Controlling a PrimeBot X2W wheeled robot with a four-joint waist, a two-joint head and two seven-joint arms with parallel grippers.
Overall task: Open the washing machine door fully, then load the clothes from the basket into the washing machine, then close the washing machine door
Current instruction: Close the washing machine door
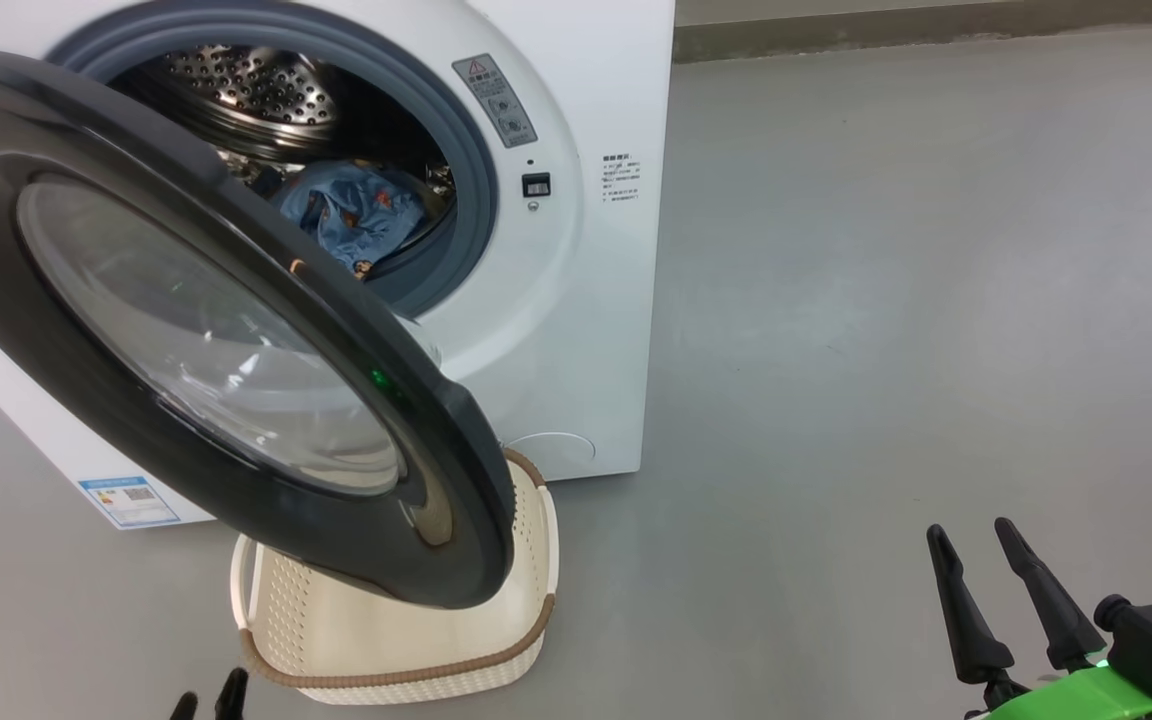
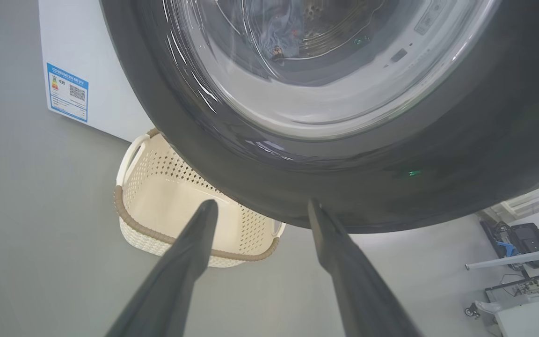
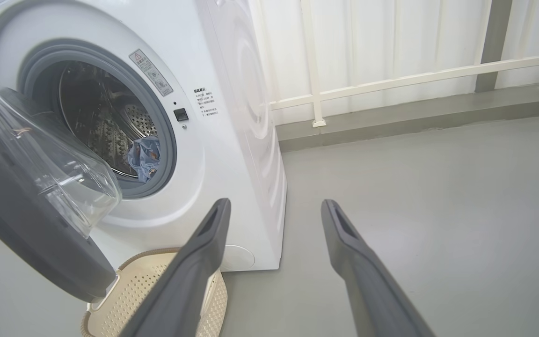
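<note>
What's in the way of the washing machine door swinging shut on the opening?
Nothing visible stands in the gap. The clothes lie low at the front of the drum, near the gasket; whether they overlap it I cannot tell. The basket sits on the floor below the door.

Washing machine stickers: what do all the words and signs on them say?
Grey warning sticker beside the drum opening: a red triangle sign, words too small to read.
Small black print on the white front of the washing machine: too blurred to read.
Blue label sticker low on the white body: coloured bars and a square code, words too small to read.
No text is clear enough to quote.
</note>
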